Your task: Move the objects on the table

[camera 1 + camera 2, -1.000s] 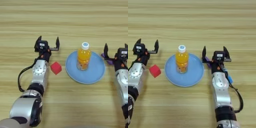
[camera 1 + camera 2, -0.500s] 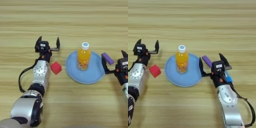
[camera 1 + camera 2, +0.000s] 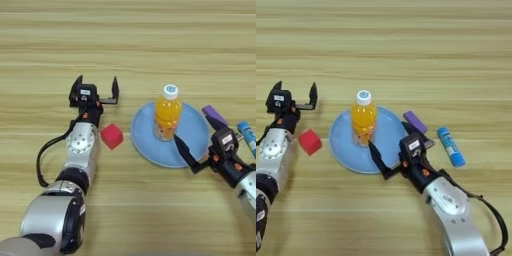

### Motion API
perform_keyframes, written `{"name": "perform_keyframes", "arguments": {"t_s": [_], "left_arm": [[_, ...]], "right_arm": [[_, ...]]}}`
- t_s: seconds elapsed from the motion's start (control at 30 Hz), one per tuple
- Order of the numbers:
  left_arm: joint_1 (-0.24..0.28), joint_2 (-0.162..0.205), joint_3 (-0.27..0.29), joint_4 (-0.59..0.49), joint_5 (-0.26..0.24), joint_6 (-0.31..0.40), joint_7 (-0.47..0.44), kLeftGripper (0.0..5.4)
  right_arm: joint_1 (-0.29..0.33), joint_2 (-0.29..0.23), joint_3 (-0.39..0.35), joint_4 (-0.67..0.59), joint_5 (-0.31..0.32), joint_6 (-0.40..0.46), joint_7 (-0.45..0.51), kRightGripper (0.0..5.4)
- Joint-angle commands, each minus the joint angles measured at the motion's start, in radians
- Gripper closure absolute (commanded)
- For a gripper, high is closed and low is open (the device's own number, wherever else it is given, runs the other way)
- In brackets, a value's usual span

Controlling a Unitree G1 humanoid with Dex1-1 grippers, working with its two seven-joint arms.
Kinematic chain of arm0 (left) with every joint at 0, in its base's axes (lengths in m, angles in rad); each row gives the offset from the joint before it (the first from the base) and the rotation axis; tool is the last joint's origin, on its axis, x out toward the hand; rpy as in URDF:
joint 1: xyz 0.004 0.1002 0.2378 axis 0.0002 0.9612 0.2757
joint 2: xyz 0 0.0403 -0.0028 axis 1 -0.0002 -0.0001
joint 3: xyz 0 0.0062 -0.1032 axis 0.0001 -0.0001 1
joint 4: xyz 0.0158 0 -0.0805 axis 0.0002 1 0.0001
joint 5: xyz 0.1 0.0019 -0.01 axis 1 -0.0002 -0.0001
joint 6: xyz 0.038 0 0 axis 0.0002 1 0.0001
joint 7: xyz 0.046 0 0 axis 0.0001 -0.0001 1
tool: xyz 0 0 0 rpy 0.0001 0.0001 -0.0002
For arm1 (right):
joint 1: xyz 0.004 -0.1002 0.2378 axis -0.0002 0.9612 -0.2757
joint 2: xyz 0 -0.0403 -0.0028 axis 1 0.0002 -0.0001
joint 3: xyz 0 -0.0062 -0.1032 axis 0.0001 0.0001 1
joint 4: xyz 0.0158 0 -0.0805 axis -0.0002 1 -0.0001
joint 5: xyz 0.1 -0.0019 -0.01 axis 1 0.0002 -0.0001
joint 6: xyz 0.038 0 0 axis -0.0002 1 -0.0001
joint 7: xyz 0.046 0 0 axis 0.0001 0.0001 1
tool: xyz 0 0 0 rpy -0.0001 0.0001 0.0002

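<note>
Wood-grain table [image 3: 150, 45] seen from above, with two robot arms reaching in from the near edge. Near the middle lies a round light-blue plate [image 3: 346, 150], and an orange-drink bottle [image 3: 363, 119] with a white cap stands upright on it. A small red cube [image 3: 111, 136] sits on the table just left of the plate, apart from its rim. A short purple bar [image 3: 415, 121] lies flat on the table at the plate's right edge, and a blue-and-white tube [image 3: 451, 146] lies further right, near the bar but not touching it. The left gripper [image 3: 96, 88] is beyond the cube, on the far-left side of the plate, its two black fingers spread apart and holding nothing. The right gripper [image 3: 396, 150] is at the plate's near-right rim, just near of the purple bar, its fingers also spread wide and empty, one of them reaching over the plate's edge.
</note>
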Motion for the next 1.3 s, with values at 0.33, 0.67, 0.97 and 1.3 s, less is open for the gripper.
{"name": "perform_keyframes", "arguments": {"t_s": [0.33,0.67,0.97,1.3], "left_arm": [[-0.018,0.004,-0.022,0.022,0.028,-0.005,0.029,0.01],[-0.019,0.002,-0.031,0.025,0.037,-0.008,0.045,0.01],[-0.016,0.002,-0.031,0.024,0.048,-0.009,0.054,0.01],[-0.016,0.002,-0.031,0.025,0.050,-0.009,0.057,0.00]], "right_arm": [[-0.135,0.024,0.048,0.083,0.024,0.047,0.033,0.00],[-0.272,0.070,0.039,0.230,0.042,0.064,0.040,0.00],[-0.359,0.116,0.049,0.363,0.026,0.031,0.038,0.00],[-0.391,0.143,0.049,0.422,0.023,0.003,0.038,0.11]]}}
